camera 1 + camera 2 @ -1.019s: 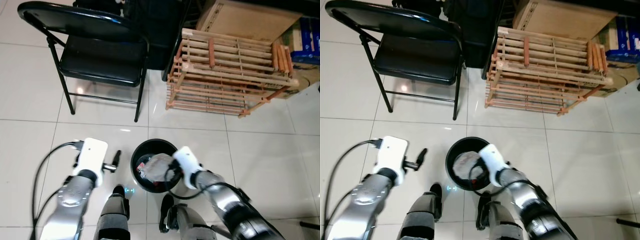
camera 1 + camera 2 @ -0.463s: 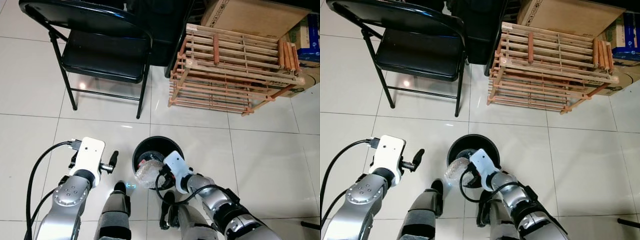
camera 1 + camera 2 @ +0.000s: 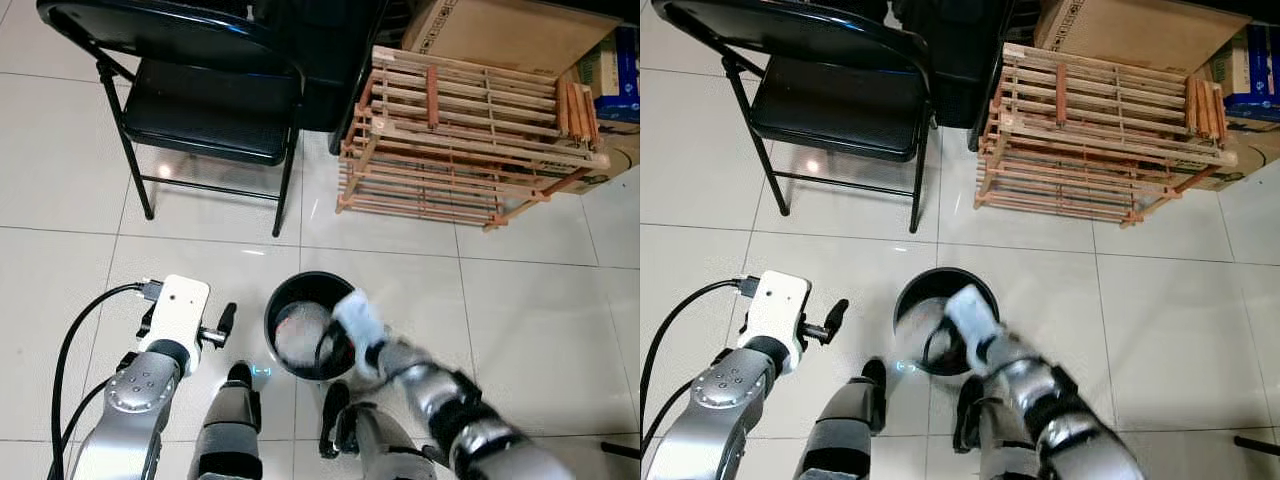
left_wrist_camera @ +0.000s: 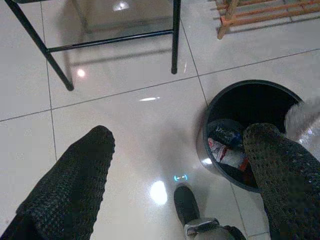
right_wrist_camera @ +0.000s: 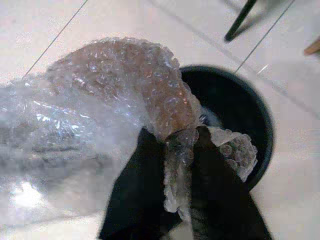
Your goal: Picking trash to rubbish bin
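A round black rubbish bin stands on the white tiled floor just ahead of my feet. My right arm, blurred by motion, reaches over the bin's right rim. In the right wrist view the right gripper is shut on a crumpled sheet of clear bubble wrap, held above the bin. The bubble wrap hangs over the bin's opening. My left gripper hovers left of the bin, open, with nothing between its fingers. Some wrappers lie inside the bin.
A black folding chair stands at the back left. A wooden slatted rack lies at the back right, with a cardboard box behind it. My own feet are just below the bin.
The right gripper swung the bubble wrap out past the bin's front-left rim, then back over the opening. The left arm has stayed still.
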{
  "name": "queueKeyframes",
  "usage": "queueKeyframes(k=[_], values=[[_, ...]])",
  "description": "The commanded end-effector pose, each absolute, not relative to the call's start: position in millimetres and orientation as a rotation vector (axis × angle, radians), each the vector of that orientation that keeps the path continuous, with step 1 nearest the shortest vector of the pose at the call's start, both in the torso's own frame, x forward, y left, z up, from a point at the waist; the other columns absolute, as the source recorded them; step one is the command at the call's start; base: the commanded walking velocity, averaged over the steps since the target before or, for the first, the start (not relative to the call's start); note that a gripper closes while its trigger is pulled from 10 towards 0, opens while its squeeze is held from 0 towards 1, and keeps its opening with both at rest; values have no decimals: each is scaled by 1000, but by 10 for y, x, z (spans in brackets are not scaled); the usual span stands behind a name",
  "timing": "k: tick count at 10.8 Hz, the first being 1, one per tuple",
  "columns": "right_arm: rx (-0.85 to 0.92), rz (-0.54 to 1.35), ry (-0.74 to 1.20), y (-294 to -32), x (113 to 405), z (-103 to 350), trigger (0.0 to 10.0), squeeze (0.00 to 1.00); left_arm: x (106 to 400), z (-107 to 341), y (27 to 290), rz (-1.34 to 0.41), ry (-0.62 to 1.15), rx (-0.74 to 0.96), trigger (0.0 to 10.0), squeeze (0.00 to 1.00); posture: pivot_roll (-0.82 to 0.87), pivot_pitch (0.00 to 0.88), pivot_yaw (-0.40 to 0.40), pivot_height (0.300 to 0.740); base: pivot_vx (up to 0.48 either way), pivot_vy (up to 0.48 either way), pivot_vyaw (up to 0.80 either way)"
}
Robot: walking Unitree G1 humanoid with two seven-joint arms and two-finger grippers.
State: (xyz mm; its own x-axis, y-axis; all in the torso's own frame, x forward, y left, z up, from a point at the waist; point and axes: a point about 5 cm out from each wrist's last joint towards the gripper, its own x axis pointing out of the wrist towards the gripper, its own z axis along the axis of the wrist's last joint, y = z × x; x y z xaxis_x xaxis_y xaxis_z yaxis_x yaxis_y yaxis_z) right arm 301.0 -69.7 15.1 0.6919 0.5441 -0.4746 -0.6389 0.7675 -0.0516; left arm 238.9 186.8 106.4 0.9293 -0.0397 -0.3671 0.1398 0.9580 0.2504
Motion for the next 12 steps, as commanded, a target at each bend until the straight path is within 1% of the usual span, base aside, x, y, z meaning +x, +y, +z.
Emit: queueKeyframes(k=[1,12], values=[[-202,640,512,-782,2913,18,10000,1000,2329,1005,1827,-110,397,265,10000,1000,613,430,-172,740,0,0,0],[-185,591,472,-853,2994,84,10000,1000,2410,960,1780,-128,400,260,10000,1000,595,404,-169,740,0,0,0]])
